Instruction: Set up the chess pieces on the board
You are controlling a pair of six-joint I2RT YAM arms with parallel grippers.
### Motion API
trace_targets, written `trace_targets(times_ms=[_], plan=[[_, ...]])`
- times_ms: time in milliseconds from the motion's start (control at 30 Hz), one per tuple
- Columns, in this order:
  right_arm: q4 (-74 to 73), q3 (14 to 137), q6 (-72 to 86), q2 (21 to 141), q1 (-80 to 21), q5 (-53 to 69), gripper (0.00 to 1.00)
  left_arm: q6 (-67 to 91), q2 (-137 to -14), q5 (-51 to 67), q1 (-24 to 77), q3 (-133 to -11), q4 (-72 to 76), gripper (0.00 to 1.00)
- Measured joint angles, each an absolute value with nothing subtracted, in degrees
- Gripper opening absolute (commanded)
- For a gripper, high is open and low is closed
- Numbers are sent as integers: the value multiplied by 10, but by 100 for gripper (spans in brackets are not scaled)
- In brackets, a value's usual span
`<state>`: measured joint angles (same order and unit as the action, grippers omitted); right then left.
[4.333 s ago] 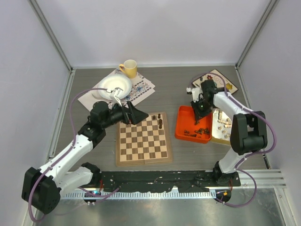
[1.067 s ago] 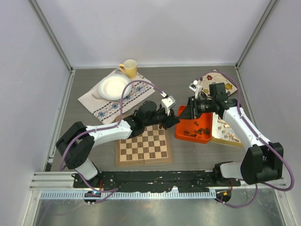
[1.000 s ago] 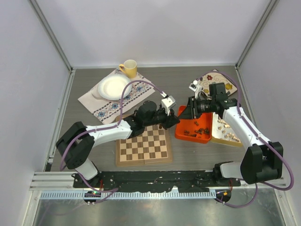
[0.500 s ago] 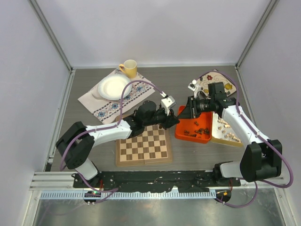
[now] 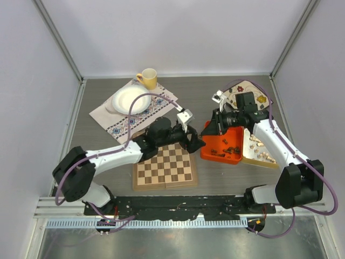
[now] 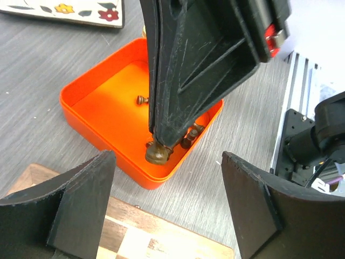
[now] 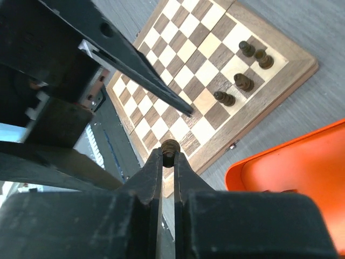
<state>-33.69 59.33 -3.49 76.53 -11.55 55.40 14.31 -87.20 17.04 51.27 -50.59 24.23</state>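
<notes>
We judge the setup barely begun. Four dark pieces (image 7: 243, 82) stand clustered near one corner of the board (image 5: 161, 167), which lies by the near edge of the tabletop (image 5: 205, 97), and every other square we can see is bare. More dark pieces lie loose in the orange tray (image 6: 102, 113) just beside the board's right edge. The pale pieces (image 5: 259, 154) sit in the yellow tray (image 5: 253, 162) on the far side of that, with none of them on the board yet, so nearly both sets are left to place. The right gripper (image 7: 168, 156) has its fingers (image 7: 153, 172) pressed together on one dark piece (image 7: 170, 144), pinching it at the very tips, lifted off the orange tray near the rim that faces the board. The left gripper (image 6: 167, 178) hangs over the board's corner facing it, its fingers (image 6: 81, 199) spread wide. We see the held dark piece between them and nothing touching them.
</notes>
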Motion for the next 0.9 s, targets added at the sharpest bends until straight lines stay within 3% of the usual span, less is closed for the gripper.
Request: trace_targets(times_ms=[100, 233, 633, 900], plan=[[-343, 610, -55, 766, -125, 538, 1, 146, -824, 172, 503, -494, 222, 87], [-347, 631, -81, 777, -146, 508, 1, 143, -731, 175, 476, -489, 160, 99], [-352, 705, -166, 811, -261, 401, 1, 136, -495, 148, 204, -484, -107, 99], [-351, 757, -215, 861, -349, 335, 2, 96, -472, 45, 176, -442, -223, 99]])
